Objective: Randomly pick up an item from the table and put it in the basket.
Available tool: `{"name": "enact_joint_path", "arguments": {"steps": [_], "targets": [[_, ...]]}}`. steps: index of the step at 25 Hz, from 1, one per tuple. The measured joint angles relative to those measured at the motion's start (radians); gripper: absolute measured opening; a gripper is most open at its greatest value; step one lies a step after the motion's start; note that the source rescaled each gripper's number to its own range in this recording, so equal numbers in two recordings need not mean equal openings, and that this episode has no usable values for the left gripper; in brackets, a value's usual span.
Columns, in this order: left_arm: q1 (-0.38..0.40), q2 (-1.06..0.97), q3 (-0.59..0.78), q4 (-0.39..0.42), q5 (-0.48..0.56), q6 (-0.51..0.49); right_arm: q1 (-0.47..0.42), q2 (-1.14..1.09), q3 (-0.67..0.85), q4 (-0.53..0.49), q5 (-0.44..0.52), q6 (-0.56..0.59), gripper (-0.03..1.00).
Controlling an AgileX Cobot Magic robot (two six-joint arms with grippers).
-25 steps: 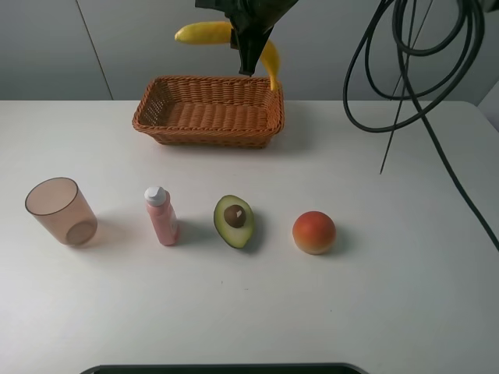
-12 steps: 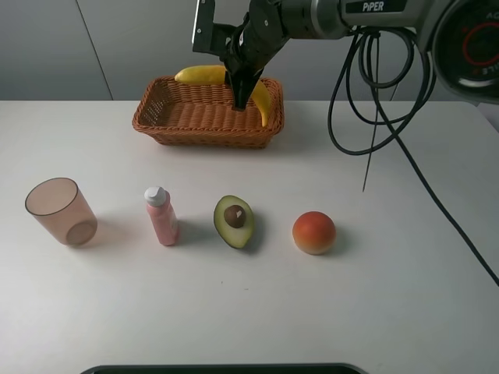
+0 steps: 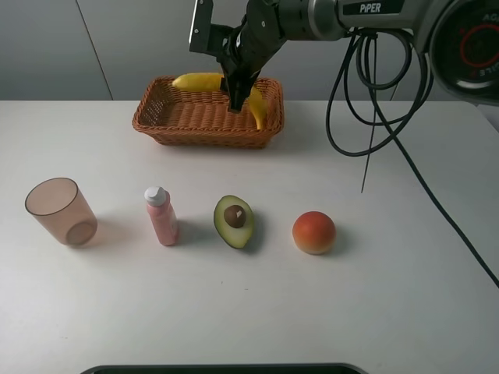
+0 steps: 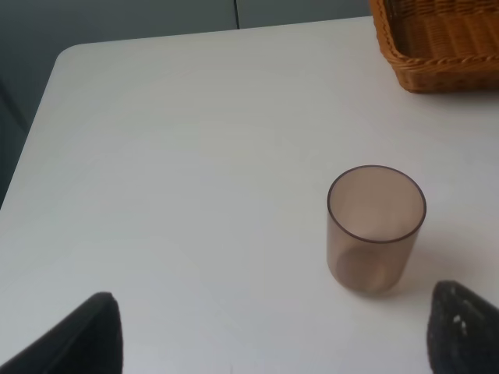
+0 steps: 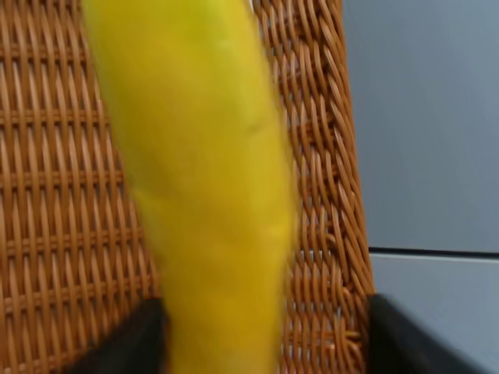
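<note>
The yellow banana (image 3: 204,80) lies in the brown wicker basket (image 3: 207,128) at the back of the white table (image 3: 374,296). Its long part runs along the far rim and its other end curves down the right side. My right gripper (image 3: 232,100) hangs just over the banana's bend. In the right wrist view the banana (image 5: 195,171) fills the middle over the basket weave (image 5: 47,202). One finger is next to it, and weave shows between it and the other finger (image 5: 405,339), so the jaws stand open. My left gripper (image 4: 269,335) is shut and empty, low over the table near the cup.
A translucent brown cup (image 3: 61,212) stands at the front left and also shows in the left wrist view (image 4: 376,227). A pink bottle (image 3: 161,216), a halved avocado (image 3: 235,221) and an orange-red peach (image 3: 313,232) stand in a row. Black cables (image 3: 374,93) hang at the right.
The right gripper came down from above the basket with the banana. The banana now sits lower in the basket and the jaws have parted from it. The left arm has not moved.
</note>
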Motion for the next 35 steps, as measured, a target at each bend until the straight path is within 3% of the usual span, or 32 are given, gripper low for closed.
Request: {"name": "enact_joint_path", "arguments": {"steps": [2,5,15,20,22,26,29,35], "targets": [[0.000,0.000,0.000,0.000,0.000,0.000,0.000,0.000,0.000,0.000,0.000,0.002,0.91],[0.000,0.000,0.000,0.000,0.000,0.000,0.000,0.000,0.000,0.000,0.000,0.002,0.99],[0.000,0.000,0.000,0.000,0.000,0.000,0.000,-0.013,0.000,0.008,0.005,0.004,1.00],[0.000,0.000,0.000,0.000,0.000,0.000,-0.009,-0.110,-0.009,0.034,0.079,0.033,1.00],[0.000,0.000,0.000,0.000,0.000,0.000,-0.034,-0.176,-0.009,0.094,0.119,0.068,1.00],[0.000,0.000,0.000,0.000,0.000,0.000,-0.125,-0.351,-0.015,0.213,0.221,0.113,1.00],[0.000,0.000,0.000,0.000,0.000,0.000,-0.225,-0.486,-0.017,0.242,0.335,0.162,1.00],[0.000,0.000,0.000,0.000,0.000,0.000,-0.512,-0.722,-0.017,0.288,0.670,0.255,1.00]]}}
